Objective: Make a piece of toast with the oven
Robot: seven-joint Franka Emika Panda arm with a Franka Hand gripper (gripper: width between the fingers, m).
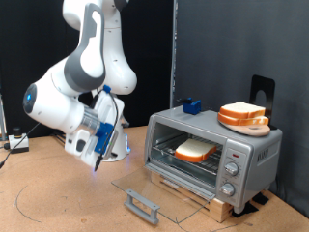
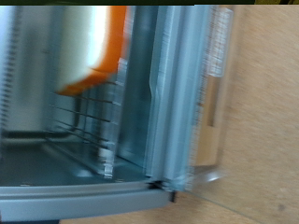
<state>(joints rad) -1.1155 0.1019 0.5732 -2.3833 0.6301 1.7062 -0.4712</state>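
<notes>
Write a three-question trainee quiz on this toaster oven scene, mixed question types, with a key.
1. True or false: the oven door is open.
2. Where is the piece of toast? A) in the gripper B) on the rack inside the oven C) on the table
3. What sits on top of the oven, on the exterior view's right?

Key:
1. True; the glass door lies folded down.
2. B. The gripper hangs apart from the oven, on the exterior view's left.
3. A pile of bread slices.
</notes>
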